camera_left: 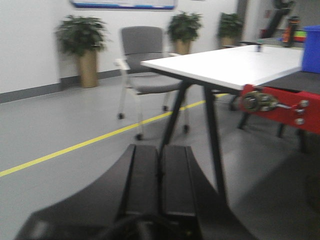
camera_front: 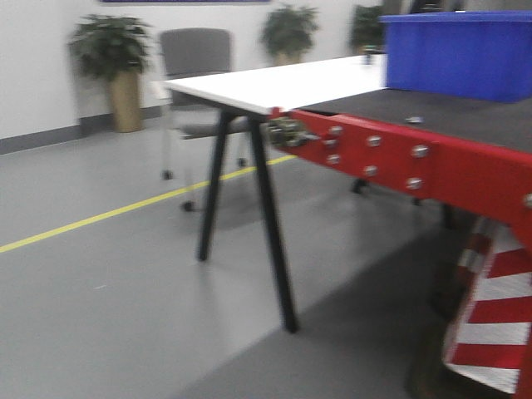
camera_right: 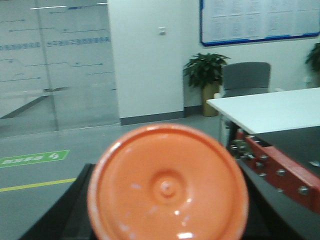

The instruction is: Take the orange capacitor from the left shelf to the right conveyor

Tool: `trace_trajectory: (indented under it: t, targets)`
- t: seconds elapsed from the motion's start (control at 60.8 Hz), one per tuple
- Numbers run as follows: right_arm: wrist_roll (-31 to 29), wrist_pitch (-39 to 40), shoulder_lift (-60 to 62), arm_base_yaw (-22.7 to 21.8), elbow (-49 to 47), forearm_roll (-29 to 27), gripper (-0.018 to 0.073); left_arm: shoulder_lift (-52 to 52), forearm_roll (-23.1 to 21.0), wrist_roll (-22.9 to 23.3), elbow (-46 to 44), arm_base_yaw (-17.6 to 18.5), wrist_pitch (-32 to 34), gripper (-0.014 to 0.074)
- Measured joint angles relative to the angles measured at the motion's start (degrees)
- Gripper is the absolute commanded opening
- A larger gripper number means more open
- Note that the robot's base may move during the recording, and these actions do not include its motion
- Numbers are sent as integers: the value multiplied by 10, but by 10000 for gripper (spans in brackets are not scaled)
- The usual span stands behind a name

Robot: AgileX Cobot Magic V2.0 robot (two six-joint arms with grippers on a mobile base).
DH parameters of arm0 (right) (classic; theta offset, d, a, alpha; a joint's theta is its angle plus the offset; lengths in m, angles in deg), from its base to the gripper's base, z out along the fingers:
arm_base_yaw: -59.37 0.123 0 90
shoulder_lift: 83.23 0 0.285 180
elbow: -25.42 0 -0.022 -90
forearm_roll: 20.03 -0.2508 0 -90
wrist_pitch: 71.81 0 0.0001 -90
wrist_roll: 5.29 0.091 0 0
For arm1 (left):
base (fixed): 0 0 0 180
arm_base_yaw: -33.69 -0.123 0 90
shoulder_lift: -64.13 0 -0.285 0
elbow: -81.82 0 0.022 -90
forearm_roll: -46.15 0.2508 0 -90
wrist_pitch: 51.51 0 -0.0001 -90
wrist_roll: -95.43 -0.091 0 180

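Note:
The orange capacitor [camera_right: 167,187] fills the lower middle of the right wrist view, seen end-on with its round flat face toward the camera. My right gripper [camera_right: 167,217] is shut on it, and its black fingers [camera_right: 70,215] show on either side. The right conveyor [camera_front: 453,112], a dark belt with a red bolted side frame, lies at the right of the front view and at the right edge of the right wrist view [camera_right: 280,172]. My left gripper [camera_left: 161,148] is shut on nothing and hangs above the grey floor. The left shelf is out of view.
A white-topped table [camera_front: 283,83] with black legs butts against the conveyor's end. A blue bin [camera_front: 457,54] sits on the belt. A grey chair [camera_front: 195,54] and potted plants [camera_front: 112,50] stand by the wall. A red-white striped panel [camera_front: 499,316] is under the conveyor.

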Motion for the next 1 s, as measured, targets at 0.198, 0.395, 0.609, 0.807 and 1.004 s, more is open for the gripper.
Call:
trace_trajectory:
  t: [0.198, 0.395, 0.609, 0.807, 1.004]
  targets:
    - [0, 0, 0, 0, 0, 0, 46, 0, 0, 0, 0, 0, 0, -105]
    - [0, 0, 0, 0, 0, 1, 46, 0, 0, 0, 0, 0, 0, -105]
    - [0, 0, 0, 0, 0, 1, 46, 0, 0, 0, 0, 0, 0, -105]
    - [0, 0, 0, 0, 0, 1, 46, 0, 0, 0, 0, 0, 0, -105]
    - [0, 0, 0, 0, 0, 1, 46, 0, 0, 0, 0, 0, 0, -105]
